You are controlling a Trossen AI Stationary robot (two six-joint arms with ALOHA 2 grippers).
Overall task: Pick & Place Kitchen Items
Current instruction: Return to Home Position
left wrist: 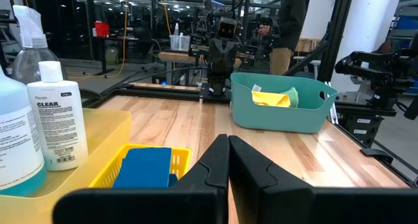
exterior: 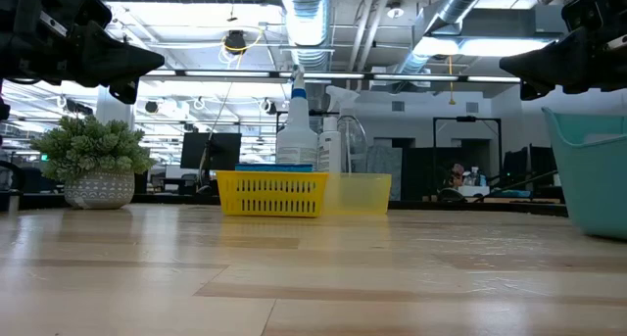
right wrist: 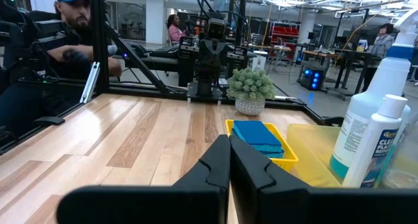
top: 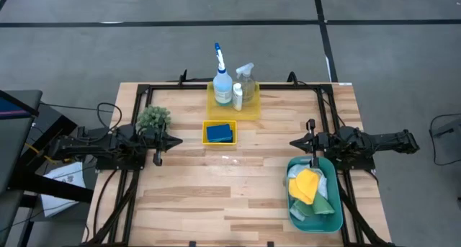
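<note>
Left claw (top: pixel 176 140) and right claw (top: pixel 294 141) are hovering over the worktop (top: pixel 238 189), fingers pressed together, empty; sponge (top: pixel 219 132) is lying in the small yellow tray (top: pixel 220 122), cloths (top: pixel 306 183) in the teal bin (top: pixel 317 224); a careless left swing risks toppling the plant (top: pixel 153 118) just beside it.

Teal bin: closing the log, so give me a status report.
Left gripper by plant, right gripper by teal bin: fingers shut, empty. Yellow cloth, green cloth inside bin. Nothing blocking.
</note>
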